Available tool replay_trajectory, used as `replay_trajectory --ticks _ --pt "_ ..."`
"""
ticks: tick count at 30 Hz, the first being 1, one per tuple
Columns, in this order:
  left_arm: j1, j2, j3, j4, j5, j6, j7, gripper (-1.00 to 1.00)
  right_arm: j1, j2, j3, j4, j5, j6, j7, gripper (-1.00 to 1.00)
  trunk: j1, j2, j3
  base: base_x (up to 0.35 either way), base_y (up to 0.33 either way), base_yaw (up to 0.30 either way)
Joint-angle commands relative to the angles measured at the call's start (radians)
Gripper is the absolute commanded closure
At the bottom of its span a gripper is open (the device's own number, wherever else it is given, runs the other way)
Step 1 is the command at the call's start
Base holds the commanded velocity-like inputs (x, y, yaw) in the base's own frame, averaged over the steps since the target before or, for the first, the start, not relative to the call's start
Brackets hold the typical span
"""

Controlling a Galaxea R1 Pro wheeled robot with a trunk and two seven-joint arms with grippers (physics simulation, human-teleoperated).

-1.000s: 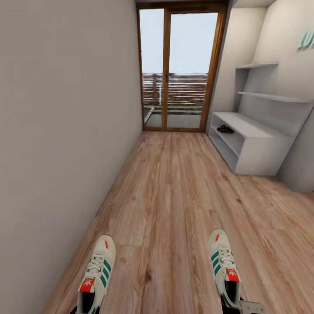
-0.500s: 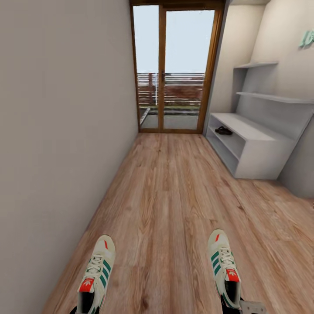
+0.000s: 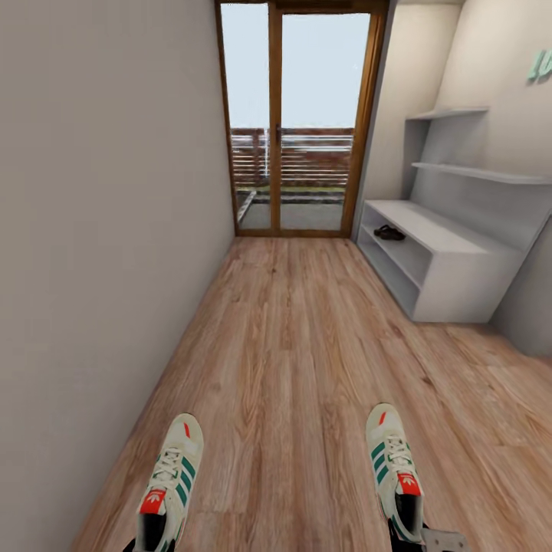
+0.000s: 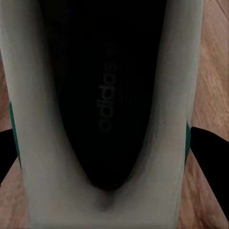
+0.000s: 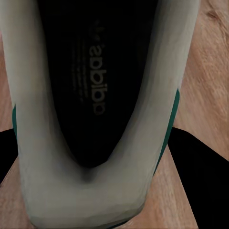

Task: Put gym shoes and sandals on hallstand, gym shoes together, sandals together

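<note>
Two off-white gym shoes with green stripes hang low in the head view, the left gym shoe [image 3: 170, 481] and the right gym shoe [image 3: 395, 469], toes pointing down the corridor. My left gripper [image 4: 107, 157] is shut on the left shoe's heel [image 4: 100, 95], a dark finger on each side. My right gripper [image 5: 102, 162] is shut the same way on the right shoe [image 5: 90, 95]. The light grey hallstand [image 3: 452, 264] stands ahead on the right. Brown sandals [image 3: 389, 232] lie in its upper slot, too small to tell apart.
A plain wall [image 3: 107, 230] runs along the left. Wood plank corridor floor [image 3: 299, 337] stretches ahead to a glazed wooden door [image 3: 295, 123]. Teal letters [image 3: 540, 67] are on the pale wall at the right edge, above the hallstand.
The camera has moved along the corridor and turned slightly, so the door and hallstand sit a little differently in the picture. Both shoes stay held in the same place.
</note>
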Motion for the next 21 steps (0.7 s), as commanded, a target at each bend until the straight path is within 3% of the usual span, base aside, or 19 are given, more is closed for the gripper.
replay_trajectory --ticks 1,21 --pt "0.0 -0.002 0.007 -0.002 -0.01 -0.002 -0.007 1.0 -0.001 0.0 -0.008 0.001 0.004 -0.004 0.008 1.0 0.0 0.0 -0.001 0.339 0.0 -0.002" --pt "0.0 -0.002 0.007 -0.003 -0.01 -0.004 -0.007 1.0 -0.001 -0.002 -0.009 0.001 0.003 -0.005 0.008 1.0 0.0 0.0 -0.001 0.339 0.0 0.0"
